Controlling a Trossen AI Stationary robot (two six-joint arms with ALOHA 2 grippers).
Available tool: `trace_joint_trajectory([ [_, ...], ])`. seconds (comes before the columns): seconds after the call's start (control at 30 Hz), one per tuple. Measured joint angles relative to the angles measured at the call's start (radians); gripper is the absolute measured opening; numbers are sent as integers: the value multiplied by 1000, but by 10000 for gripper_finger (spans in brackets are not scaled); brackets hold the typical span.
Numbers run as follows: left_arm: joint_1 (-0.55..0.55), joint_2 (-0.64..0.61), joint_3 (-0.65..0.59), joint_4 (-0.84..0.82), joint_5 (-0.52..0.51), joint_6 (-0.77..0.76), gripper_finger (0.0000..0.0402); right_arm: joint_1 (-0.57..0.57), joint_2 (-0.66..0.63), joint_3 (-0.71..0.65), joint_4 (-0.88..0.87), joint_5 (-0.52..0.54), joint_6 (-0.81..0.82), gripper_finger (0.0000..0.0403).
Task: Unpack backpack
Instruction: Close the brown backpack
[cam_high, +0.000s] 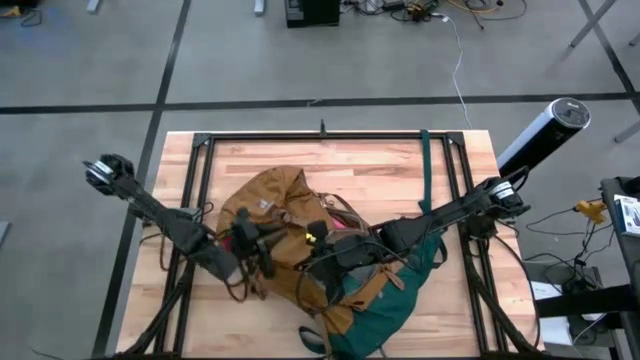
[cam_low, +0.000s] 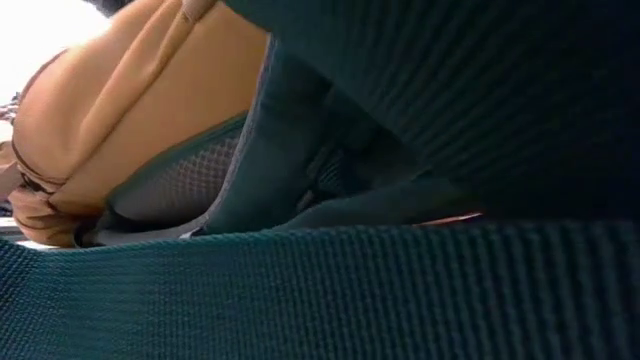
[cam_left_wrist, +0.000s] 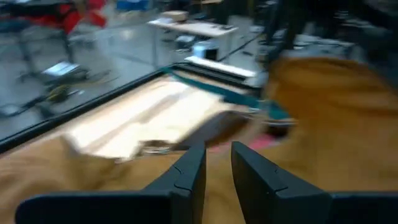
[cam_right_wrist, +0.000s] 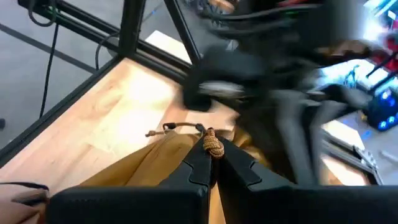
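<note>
Grippers meet over the mustard-tan fabric backpack (cam_high: 290, 245) lying lengthwise between them: right gripper (cam_right_wrist: 213, 163) clenched on its knotted cord (cam_right_wrist: 213, 145), left gripper (cam_left_wrist: 217, 168) narrowly parted, gripping nothing visible.

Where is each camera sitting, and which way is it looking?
High view: above the wooden table, looking straight down; both arms show over the backpack.
Low view: at table height, blocked by backpack fabric; no arm shows.
Left wrist view: on the left arm, looking past the left gripper over tan fabric.
Right wrist view: on the right arm; the right gripper pinches a knotted cord.
All four share the backpack.
</note>
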Motion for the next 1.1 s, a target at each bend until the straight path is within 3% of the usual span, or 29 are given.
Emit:
trace_joint_trajectory([
  [0.1,-6,143,-4,97,4,-25,63,0,0,26,-61,4,30,0],
  [0.27,13,408,-6,102,-2,-312,63,0,1,112,-273,-12,147,0],
  [0.43,22,546,-29,128,-27,-519,62,10,3,195,-513,-139,269,0],
  [0.7,24,509,-67,20,-52,-526,62,103,-13,298,-735,-190,390,1],
  [0.87,25,434,-104,-61,-44,-549,62,166,-7,370,-813,-124,421,1],
  [1.1,28,319,-120,-88,-16,-472,62,176,6,322,-727,-33,339,0],
])
